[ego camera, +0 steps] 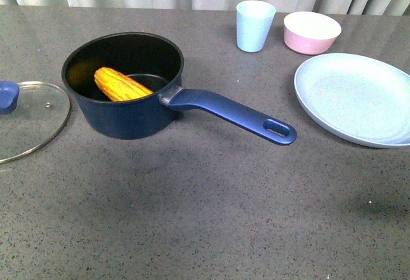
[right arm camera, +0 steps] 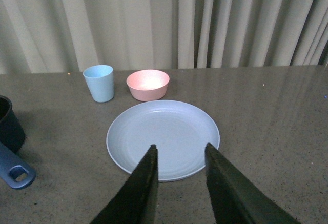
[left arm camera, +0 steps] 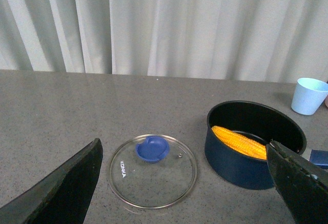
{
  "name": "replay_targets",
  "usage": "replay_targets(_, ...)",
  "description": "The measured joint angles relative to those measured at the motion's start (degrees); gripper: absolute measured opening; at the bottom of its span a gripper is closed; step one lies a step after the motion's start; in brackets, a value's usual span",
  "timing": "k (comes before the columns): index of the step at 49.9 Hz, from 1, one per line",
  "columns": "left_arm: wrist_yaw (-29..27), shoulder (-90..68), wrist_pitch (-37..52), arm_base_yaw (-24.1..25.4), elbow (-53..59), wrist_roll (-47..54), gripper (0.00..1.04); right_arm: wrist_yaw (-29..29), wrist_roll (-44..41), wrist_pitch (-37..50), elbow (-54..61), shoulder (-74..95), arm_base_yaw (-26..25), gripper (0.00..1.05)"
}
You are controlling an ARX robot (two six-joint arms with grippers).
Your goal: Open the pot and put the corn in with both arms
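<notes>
two task items are accounted for, and both arms are standing clear of them. going left to right on the table (ego camera: 192, 216): the lid (ego camera: 29, 121) is lying flat, knob (ego camera: 6, 95) up, just beside the pot (ego camera: 125, 84) and apart from it. the pot is sitting open with the corn (ego camera: 122, 84) resting inside, leaning across the black interior. the pot handle (ego camera: 234, 113) is pointing right toward the plate (ego camera: 355, 97). behind are sitting a cup (ego camera: 255, 25) and a pink bowl (ego camera: 312, 32).

the left gripper (left arm camera: 184, 188) is hanging above the lid with its fingers spread wide and nothing between them. the right gripper (right arm camera: 180, 183) is hovering over the plate, fingers parted a little, also holding nothing.

judgement: the task is looking complete, lid off and corn in.

handling notes: the lid is glass, so it is likely fragile and slick on its face; the knob is the place to take hold. the pot is probably the heaviest item and stiff; the long handle is offering the surest grip. the corn is likely firm and light, its kernel rows giving some purchase, and is best pinched across its middle.
</notes>
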State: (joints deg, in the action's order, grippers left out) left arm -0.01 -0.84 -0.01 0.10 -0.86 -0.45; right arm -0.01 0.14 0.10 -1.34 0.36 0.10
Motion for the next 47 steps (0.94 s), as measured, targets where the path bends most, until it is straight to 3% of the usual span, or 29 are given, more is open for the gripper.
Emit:
replay_targets(5, 0.0, 0.0, 0.0, 0.0, 0.0, 0.0, 0.96, 0.0, 0.0, 0.0, 0.0, 0.0, 0.0, 0.52)
replay_targets(19, 0.0, 0.0, 0.0, 0.0, 0.0, 0.0, 0.96, 0.0, 0.0, 0.0, 0.0, 0.0, 0.0, 0.97)
replay_targets(47, 0.0, 0.0, 0.0, 0.0, 0.0, 0.0, 0.96, 0.0, 0.0, 0.0, 0.0, 0.0, 0.0, 0.96)
